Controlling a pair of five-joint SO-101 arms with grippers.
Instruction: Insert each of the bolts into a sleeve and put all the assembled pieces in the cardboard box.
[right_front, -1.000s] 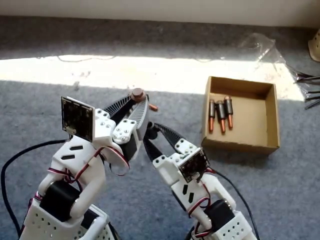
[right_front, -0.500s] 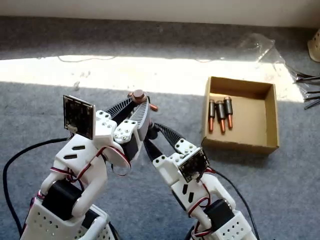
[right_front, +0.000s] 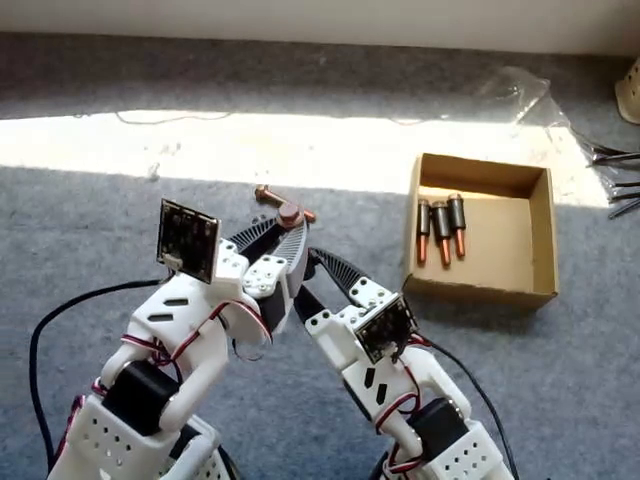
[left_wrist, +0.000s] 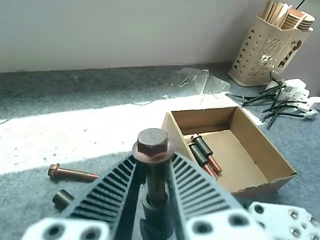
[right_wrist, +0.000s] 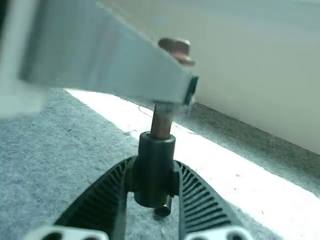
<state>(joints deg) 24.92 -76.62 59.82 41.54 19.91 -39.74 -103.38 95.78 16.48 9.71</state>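
In the high view, the left tool (right_front: 285, 230) is clamped on a bolt (right_front: 290, 214), head up, above the grey bench (right_front: 100, 220). The right tool (right_front: 308, 266) meets it from below. The cardboard box (right_front: 480, 290) sits well off to the right, with three assembled pieces (right_front: 441, 228) inside.

In the left wrist view, the left tool's ribbed fingers (left_wrist: 112, 187) pinch the bolt's shank, with a sleeve (left_wrist: 156, 207) right under it. A loose bolt (left_wrist: 72, 173) and a loose sleeve (left_wrist: 63, 198) lie near each other on the bench.

In the right wrist view, the right tool (right_wrist: 152, 182) grips the sleeve upright, and the bolt's shank enters its top
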